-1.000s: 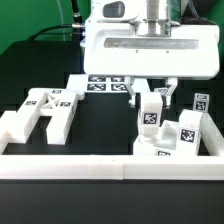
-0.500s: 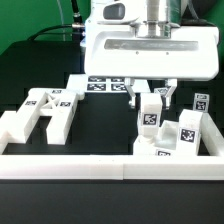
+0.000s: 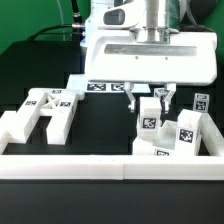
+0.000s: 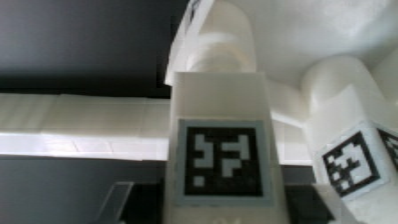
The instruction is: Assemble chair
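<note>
The chair lies in separate white tagged pieces. In the exterior view my gripper (image 3: 149, 100) is shut on one upright blocky chair piece (image 3: 148, 120), a finger on each side of its top. This piece stands among other chair pieces (image 3: 184, 132) at the exterior view's right, and its lower end is on one of them. The wrist view shows the held piece (image 4: 222, 150) with its black-and-white tag between the dark fingers (image 4: 135, 196). A neighbouring tagged piece (image 4: 356, 150) sits close beside it. An H-shaped chair piece (image 3: 45, 112) lies on the table at the exterior view's left.
A low white border rail (image 3: 100, 165) runs along the front, with a side rail (image 3: 215, 150) at the exterior view's right. The marker board (image 3: 103, 87) lies flat behind the gripper. One small tagged piece (image 3: 200, 101) stands at the far right.
The gripper and the piece it holds have shifted slightly down. The grip is unchanged and the pieces right beside the held one have shifted slightly left.
</note>
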Robot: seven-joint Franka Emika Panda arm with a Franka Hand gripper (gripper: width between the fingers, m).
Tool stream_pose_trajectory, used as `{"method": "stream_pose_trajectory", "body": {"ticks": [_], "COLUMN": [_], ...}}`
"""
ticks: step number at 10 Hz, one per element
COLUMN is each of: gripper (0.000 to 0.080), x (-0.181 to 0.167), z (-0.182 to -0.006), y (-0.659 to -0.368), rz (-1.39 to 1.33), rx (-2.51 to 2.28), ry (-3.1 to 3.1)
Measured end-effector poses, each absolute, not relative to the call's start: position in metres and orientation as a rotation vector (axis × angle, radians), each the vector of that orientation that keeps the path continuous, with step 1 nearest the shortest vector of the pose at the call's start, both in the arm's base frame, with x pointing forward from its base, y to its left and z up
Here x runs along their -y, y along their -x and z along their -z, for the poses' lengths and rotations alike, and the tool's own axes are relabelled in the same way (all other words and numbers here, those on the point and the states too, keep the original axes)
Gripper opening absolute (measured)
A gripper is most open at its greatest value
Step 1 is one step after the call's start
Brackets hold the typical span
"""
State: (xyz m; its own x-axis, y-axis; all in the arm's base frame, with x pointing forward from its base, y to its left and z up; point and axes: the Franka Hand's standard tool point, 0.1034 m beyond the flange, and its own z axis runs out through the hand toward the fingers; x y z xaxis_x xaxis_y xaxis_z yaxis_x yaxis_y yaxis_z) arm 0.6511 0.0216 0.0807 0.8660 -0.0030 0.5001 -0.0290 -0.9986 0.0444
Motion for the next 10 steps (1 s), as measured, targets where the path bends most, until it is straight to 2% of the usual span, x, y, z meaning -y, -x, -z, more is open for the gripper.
{"method": "stream_pose_trajectory", "body": {"ticks": [8,9,10], "gripper": [0.0295,0.0532,0.0532], "x": [-0.0239,-0.0239,-0.0239], "z": [-0.0769,-0.0769,-0.0769], "y": [-0.6508,-0.6508,-0.6508], "rz": [-0.914,-0.914,-0.913], "rx": [-0.004,-0.009,-0.013], "ry": [-2.940,-2.939,-2.938]}}
